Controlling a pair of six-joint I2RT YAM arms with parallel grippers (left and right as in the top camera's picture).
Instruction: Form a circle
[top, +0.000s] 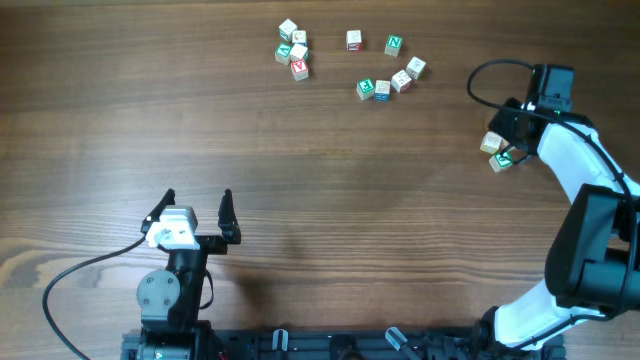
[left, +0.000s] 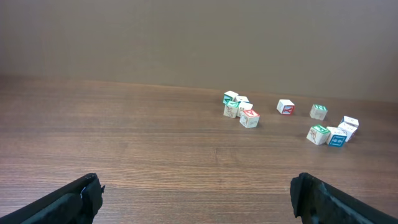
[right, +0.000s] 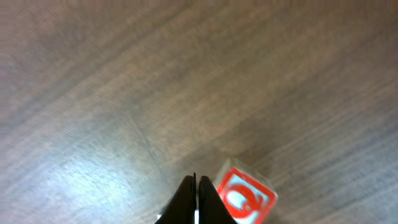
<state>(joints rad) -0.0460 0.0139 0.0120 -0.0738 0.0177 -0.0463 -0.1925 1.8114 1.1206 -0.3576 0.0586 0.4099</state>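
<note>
Two blocks sit away from the rest, a tan block (top: 491, 143) and a green block (top: 502, 159), both just beside the tip of the right hand (right: 194, 186). That hand is pressed together with nothing between its fingers. From the wrist we see a block's red face (right: 245, 196) just to the right of the closed fingertips, perhaps touching them. We cannot tell whether it is one of those two. The other blocks lie well off to that hand's left and farther out: a tight cluster (top: 298, 52) and a loose arc (top: 401, 81) nearer to it. The left hand (top: 197, 200) hangs with its fingers apart and empty, far from every block.

We judge the step to be gathering, with the closed hand used as a pusher to bring the strays toward the group. The ring itself looks barely begun. The next move calls for a leftward push, low and centred on a block's face, so that the block slides rather than spins. Pushed together, two blocks may drift apart.

The blocks are small wooden cubes with pale faces, crisp edges and letters printed in red, green or blue. We take them to be light and rigid. The counter (top: 330, 200) is brown wood grain, smooth with a faint sheen, and should let them slide easily.
</note>
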